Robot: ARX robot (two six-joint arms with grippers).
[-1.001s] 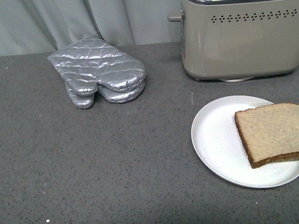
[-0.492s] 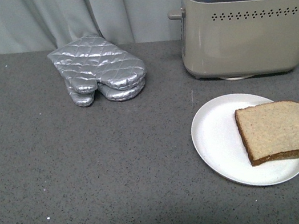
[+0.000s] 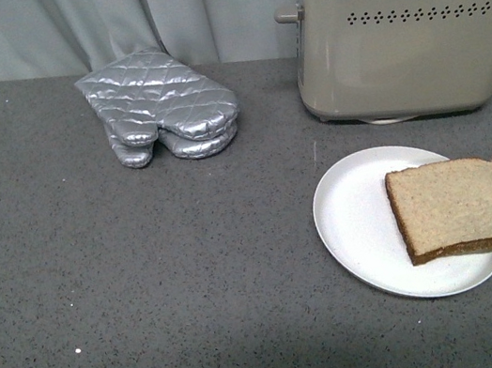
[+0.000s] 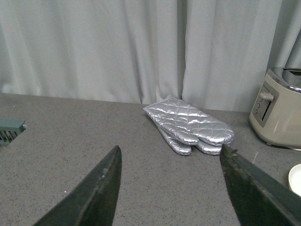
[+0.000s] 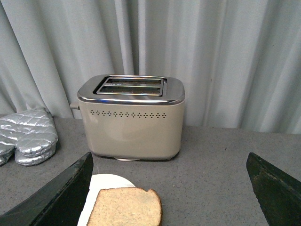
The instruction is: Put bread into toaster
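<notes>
– So where is the bread (image 3: 467, 205)?

– Lying flat on a round white plate (image 3: 358, 221), toward the plate's right side, with one crust corner hanging over the rim. The plate sits on the grey desk (image 3: 151, 296), near the toaster (image 3: 410, 31) but not touching it.

– And the toaster?

– Upright at the desk's far right, before a pale curtain (image 3: 29, 32), lever on its left end. Well apart to its left lies a silver quilted oven mitt (image 3: 161, 108).

– Do the arms show?

– Only the wrist cameras show them. The left claw (image 4: 170, 155) has its two dark fingers spread wide, gripping nothing, and faces the mitt. That view alone shows a dark green slatted object (image 4: 10, 131) on the desk, well apart from the mitt. The right claw (image 5: 169, 157) is likewise spread wide and empty. It faces the toaster's two top slots, with the bread and plate nearer the camera.
</notes>
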